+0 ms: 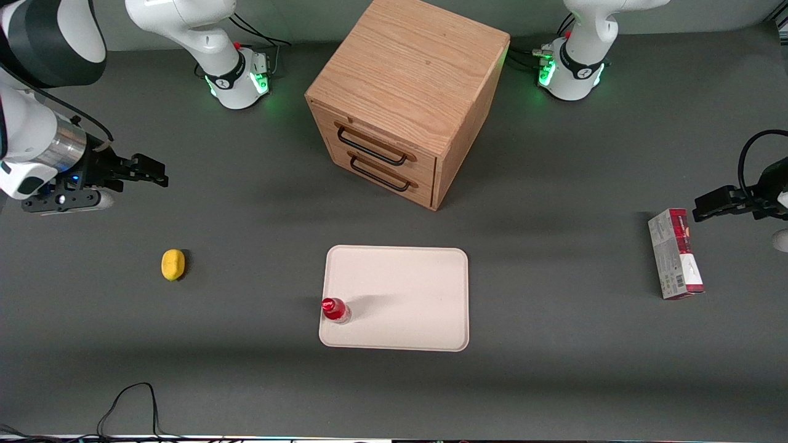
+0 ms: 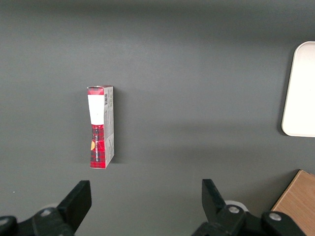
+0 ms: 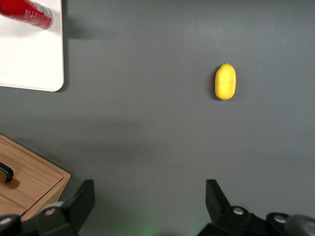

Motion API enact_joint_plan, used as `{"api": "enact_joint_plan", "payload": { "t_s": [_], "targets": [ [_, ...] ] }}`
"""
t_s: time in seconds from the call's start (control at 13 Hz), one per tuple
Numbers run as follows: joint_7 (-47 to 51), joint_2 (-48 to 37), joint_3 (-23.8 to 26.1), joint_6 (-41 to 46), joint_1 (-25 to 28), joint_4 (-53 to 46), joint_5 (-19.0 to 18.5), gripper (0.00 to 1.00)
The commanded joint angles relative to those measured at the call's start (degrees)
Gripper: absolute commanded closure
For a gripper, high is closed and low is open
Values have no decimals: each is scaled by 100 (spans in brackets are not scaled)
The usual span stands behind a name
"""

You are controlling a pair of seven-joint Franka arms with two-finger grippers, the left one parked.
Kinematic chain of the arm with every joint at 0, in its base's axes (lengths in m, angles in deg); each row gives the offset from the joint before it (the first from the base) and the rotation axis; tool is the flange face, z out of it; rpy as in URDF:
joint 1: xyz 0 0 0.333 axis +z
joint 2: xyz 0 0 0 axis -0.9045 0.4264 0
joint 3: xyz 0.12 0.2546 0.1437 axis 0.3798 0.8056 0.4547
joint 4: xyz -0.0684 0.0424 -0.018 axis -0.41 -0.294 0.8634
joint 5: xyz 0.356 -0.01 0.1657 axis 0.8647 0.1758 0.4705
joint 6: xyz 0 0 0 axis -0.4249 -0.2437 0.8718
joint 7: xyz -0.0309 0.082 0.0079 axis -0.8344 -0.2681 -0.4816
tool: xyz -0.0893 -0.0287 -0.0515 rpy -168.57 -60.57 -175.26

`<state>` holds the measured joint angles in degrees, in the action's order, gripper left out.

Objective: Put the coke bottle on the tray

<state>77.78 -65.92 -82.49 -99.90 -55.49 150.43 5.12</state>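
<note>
The coke bottle (image 1: 335,309), small and red with a red cap, stands upright on the cream tray (image 1: 406,289), at the tray's edge toward the working arm's end and near its front corner. The bottle (image 3: 27,12) and a tray corner (image 3: 34,64) also show in the right wrist view. My gripper (image 1: 154,172) hangs high over the table at the working arm's end, well away from the tray, open and empty, with nothing between its fingers (image 3: 81,199).
A yellow lemon-like object (image 1: 173,264) lies on the table between my gripper and the tray. A wooden two-drawer cabinet (image 1: 406,98) stands farther from the camera than the tray. A red-and-grey carton (image 1: 675,253) lies toward the parked arm's end.
</note>
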Motion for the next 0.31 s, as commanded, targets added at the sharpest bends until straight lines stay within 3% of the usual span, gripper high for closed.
{"api": "enact_joint_plan", "payload": {
  "t_s": [0.0, 0.23],
  "targets": [
    [-151, 77, 134, 481, -154, -427, 135, 0],
    [-142, 60, 134, 623, -153, -471, 109, 0]
  ]
}}
